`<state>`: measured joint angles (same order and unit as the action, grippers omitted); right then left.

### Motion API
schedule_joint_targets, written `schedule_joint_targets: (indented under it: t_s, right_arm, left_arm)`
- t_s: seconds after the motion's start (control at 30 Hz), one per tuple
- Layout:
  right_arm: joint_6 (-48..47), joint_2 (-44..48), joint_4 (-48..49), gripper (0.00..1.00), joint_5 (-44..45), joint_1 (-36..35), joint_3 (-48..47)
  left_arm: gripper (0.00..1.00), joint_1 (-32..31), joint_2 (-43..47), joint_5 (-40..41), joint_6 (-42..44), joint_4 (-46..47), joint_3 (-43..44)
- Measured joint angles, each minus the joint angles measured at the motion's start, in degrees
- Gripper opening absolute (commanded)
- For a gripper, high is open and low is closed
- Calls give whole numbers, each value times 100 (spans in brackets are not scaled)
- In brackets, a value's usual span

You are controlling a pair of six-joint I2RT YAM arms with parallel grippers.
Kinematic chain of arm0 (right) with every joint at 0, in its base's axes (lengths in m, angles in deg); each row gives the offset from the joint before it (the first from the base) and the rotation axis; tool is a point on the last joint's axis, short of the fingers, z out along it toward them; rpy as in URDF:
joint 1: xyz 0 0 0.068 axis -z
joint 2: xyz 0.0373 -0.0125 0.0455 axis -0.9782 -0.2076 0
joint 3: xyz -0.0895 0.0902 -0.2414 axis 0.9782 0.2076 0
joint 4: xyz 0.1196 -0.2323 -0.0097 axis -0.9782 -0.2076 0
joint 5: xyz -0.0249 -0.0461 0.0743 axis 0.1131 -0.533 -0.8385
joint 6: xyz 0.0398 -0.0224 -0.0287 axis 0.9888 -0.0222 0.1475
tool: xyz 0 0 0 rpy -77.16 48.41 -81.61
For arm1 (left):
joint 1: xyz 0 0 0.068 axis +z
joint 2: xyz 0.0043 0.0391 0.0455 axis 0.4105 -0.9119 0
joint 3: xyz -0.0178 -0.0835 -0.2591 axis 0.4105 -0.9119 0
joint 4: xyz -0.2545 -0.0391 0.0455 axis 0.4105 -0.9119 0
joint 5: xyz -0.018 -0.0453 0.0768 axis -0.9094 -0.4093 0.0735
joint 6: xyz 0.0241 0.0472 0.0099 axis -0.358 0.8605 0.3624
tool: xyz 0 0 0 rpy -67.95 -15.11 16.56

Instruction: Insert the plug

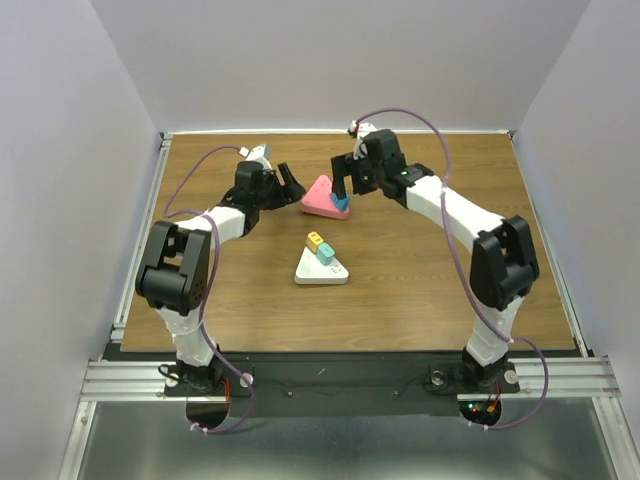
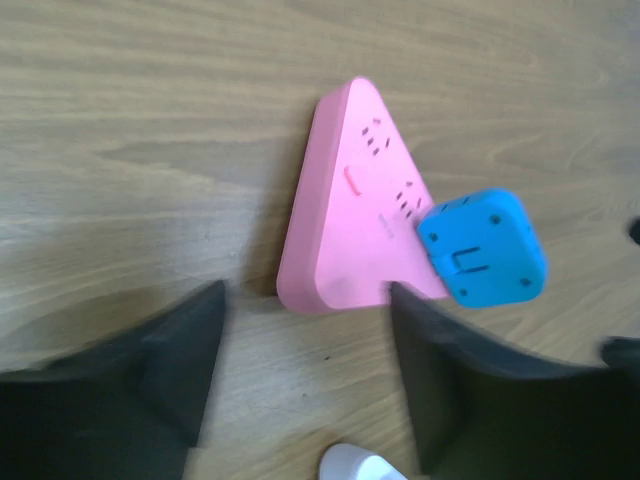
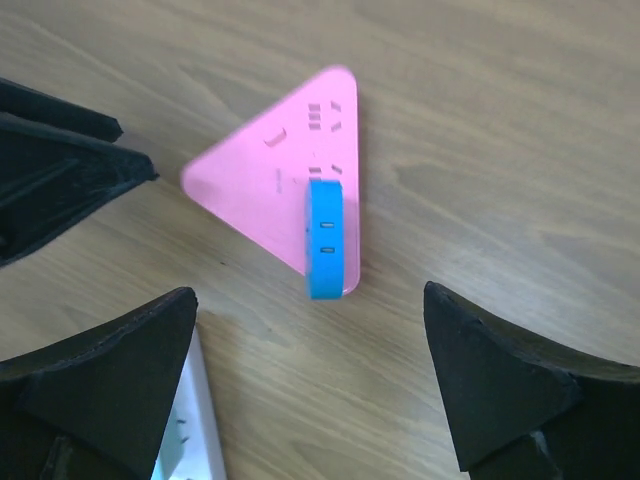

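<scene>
Two open grippers flank the work on the desk (image 1: 420,290). At left, the left gripper (image 1: 291,182) sits with its jaws spread wide beside one corner of the pink strip (image 1: 318,196), holding nothing. The blue plug (image 1: 341,205) stands upright on the strip's right-hand corner and overhangs its edge a little in the left wrist view. Over it hangs the right gripper (image 1: 346,190), its jaws also wide apart and empty, one to each side of the plug without touching it. Judging from that, the plug looks placed in its socket and let go; whether it is pushed fully home cannot be told, and a last press may be left. Nearer the arms lies a white strip (image 1: 322,270) with two small plugs (image 1: 320,246). A dark mark on the pink strip is too small to read.
</scene>
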<state>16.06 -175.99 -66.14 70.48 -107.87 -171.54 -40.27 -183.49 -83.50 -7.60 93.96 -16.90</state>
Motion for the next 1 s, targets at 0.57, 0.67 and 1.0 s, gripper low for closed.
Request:
schedule_joint_targets:
  t_s: [0.57,0.67,1.0]
  right_arm:
    - [636,1746,199,100,219,1698,2190]
    - [826,2208,219,100,313,1989,2647]
    - [973,3679,487,100,704,2079,3069]
  left_arm:
    - [97,2,3080,2623,350,-1078,-763]
    - [97,7,3556,3062,413,-1281,-905]
    - [97,9,4638,3696,527,-1346,-1172]
